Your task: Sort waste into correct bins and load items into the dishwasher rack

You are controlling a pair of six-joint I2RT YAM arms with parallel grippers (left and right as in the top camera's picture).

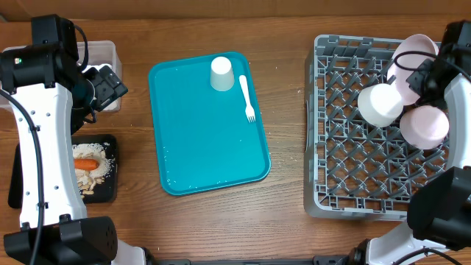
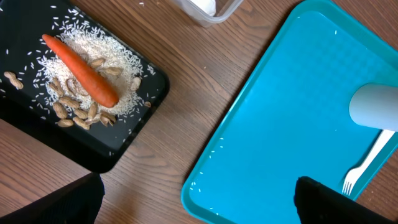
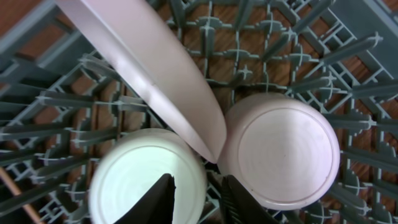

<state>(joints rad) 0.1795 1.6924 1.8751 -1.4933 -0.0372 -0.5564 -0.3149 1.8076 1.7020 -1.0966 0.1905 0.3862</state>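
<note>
Right hand (image 3: 199, 186) part open, holding nothing; left hand (image 2: 199, 186) released.

Cup (image 1: 221, 73) and fork (image 1: 247, 98) on serving tray (image 1: 199, 147), 2 bowls (image 1: 381, 105) and plate (image 1: 413, 55) in rack (image 1: 346, 169) right, carrot (image 1: 88, 165) on black tray (image 1: 107, 188) left.

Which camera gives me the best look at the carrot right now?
Left wrist: the carrot is large and sharp, whole length visible. Overhead shows it small, in the black tray. Right wrist misses it.
</note>
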